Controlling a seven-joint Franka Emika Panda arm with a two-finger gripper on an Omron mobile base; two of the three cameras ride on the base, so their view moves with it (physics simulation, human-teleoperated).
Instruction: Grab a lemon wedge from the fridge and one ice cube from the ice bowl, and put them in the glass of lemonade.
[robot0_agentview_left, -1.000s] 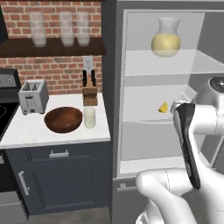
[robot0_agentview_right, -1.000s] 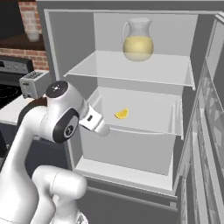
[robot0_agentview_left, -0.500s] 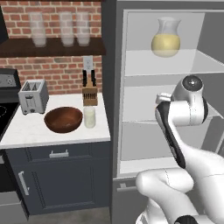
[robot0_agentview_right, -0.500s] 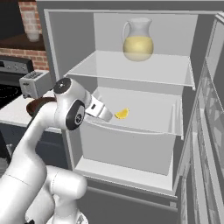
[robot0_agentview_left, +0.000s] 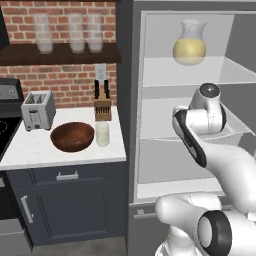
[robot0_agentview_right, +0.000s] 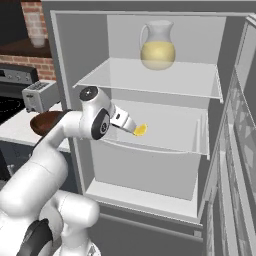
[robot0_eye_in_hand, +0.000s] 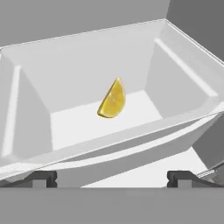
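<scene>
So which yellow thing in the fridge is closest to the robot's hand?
The lemon wedge, the tiny slice in the white drawer just ahead of the open gripper. The pitcher sits on the shelf above.

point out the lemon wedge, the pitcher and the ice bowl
lemon wedge (robot0_eye_in_hand: 113, 99): hand view, middle of its cut face
pitcher (robot0_agentview_right: 158, 51): right base view, yellow-filled belly
ice bowl (robot0_agentview_left: 73, 136): left base view, inner hollow
</scene>
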